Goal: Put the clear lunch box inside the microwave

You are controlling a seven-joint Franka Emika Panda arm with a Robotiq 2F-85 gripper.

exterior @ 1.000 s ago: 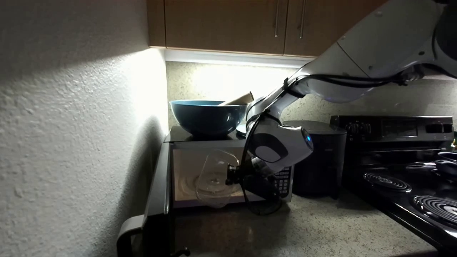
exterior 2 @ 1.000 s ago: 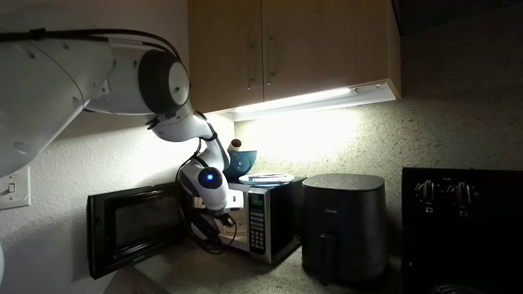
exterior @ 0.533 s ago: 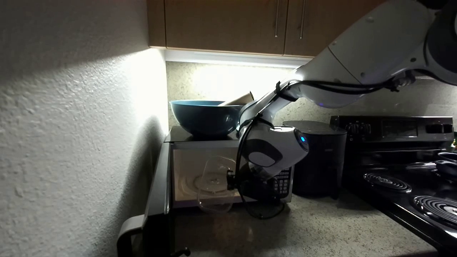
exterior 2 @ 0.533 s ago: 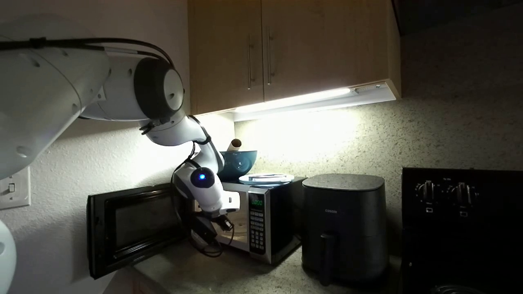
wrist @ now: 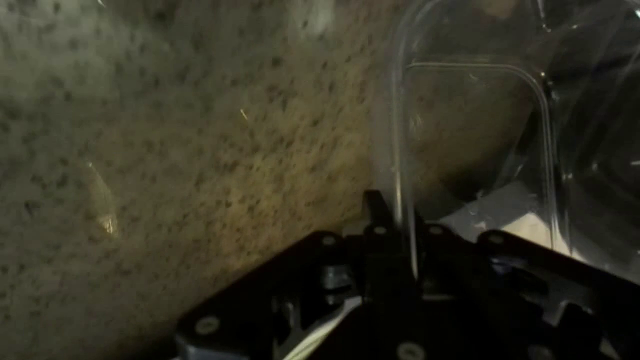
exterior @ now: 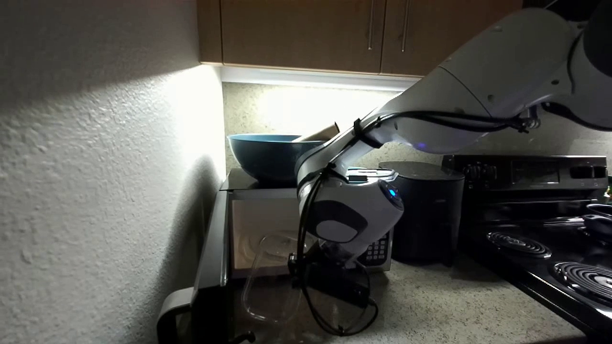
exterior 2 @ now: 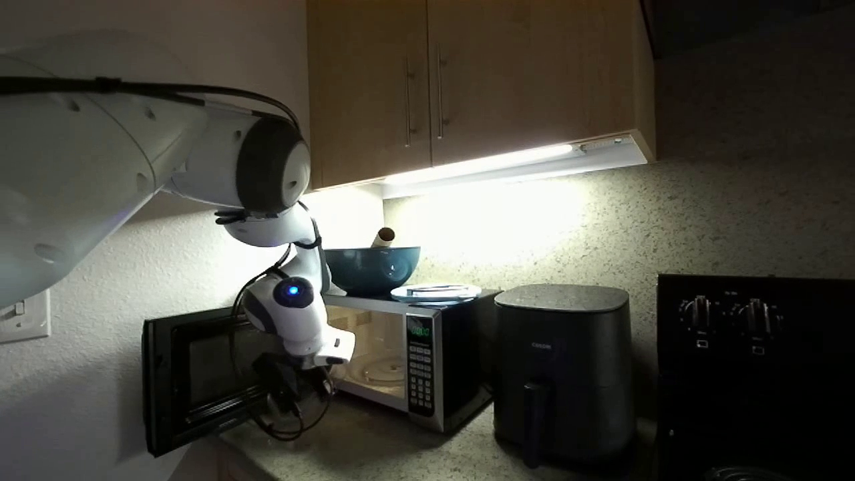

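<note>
Lower and farther out from the microwave point(exterior 2: 420, 364) than a second ago, the gripper point(wrist: 398, 215) carries the clear lunch box point(exterior: 273, 286) with it. Its fingers are clamped on the box's rim, one to each side; in the wrist view most of the box spreads ahead of the tips and off to their right. Seen in an exterior view, it slants away from them, outside the microwave. Below the gripper lies the speckled counter point(wrist: 200, 150); whether the box touches it I cannot tell. Beside the gripper, the microwave's door point(exterior 2: 200, 371) stands swung wide; higher than the gripper, on the microwave's top, sit a round dish point(exterior 2: 435, 292) and a blue bowl point(exterior 2: 374, 270) holding a tube point(exterior 2: 383, 238).
</note>
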